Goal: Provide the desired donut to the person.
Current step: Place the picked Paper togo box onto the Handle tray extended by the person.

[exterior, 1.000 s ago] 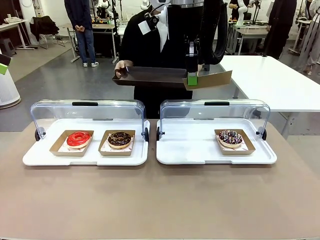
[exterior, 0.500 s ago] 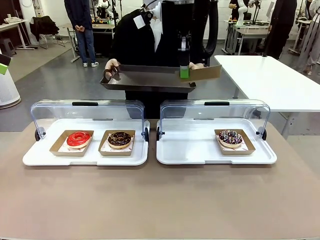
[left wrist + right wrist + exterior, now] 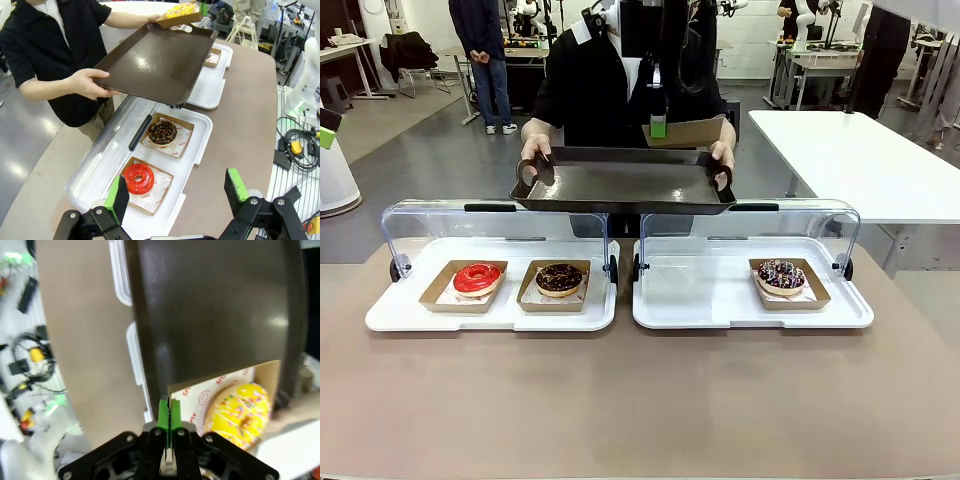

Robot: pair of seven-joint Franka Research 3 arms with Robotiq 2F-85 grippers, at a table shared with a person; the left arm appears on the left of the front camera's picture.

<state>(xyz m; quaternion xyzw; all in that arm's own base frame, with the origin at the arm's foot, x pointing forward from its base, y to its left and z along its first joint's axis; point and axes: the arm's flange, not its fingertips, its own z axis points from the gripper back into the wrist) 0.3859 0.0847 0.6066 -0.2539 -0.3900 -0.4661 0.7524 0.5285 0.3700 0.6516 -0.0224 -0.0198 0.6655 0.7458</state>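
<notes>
Jaws of the left gripper point(image 3: 177, 192) stand wide apart over the matte brown table point(image 3: 240, 125). Beyond, two white plastic display trays point(image 3: 700, 295) with clear domed lids hold a red-glazed ring donut point(image 3: 477, 277) and two chocolate ones in shallow square cartons. Farther, the person point(image 3: 590, 90) grips a glossy dark rectangular serving tray point(image 3: 620, 185) by both ends. At its far rim the right gripper point(image 3: 169, 416) clamps the thin wall of the cardboard boat point(image 3: 197, 390) carrying the yellow sprinkled donut point(image 3: 240, 410).

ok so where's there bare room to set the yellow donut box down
The held-up brown tray is bare across its middle. The right white tray is free left of the sprinkled donut. The table in front of both is open. The left white tray is crowded: red donut and chocolate donut.
</notes>
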